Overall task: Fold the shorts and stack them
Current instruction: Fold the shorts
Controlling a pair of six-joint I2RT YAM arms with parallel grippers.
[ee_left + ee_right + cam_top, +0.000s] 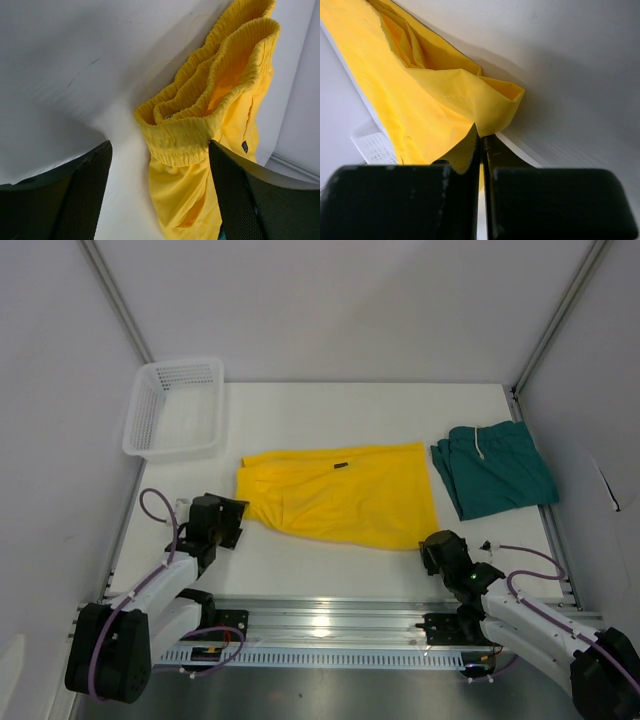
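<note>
The yellow shorts (335,495) lie spread flat mid-table, waistband to the left, with a small black logo (340,466) near the far edge. My left gripper (234,518) hovers open at the waistband end. In the left wrist view the gathered waistband (200,130) sits between the wide-apart jaws of the left gripper (160,150). My right gripper (432,543) is shut on the near right hem corner, and the right wrist view shows yellow cloth (420,90) pinched at the tips of the right gripper (482,132). The dark green shorts (495,470), with a white drawstring, lie folded at the right.
A white mesh basket (175,408) stands at the table's far left corner. A metal rail (330,625) runs along the near edge between the arm bases. Enclosure walls close in the left, back and right sides.
</note>
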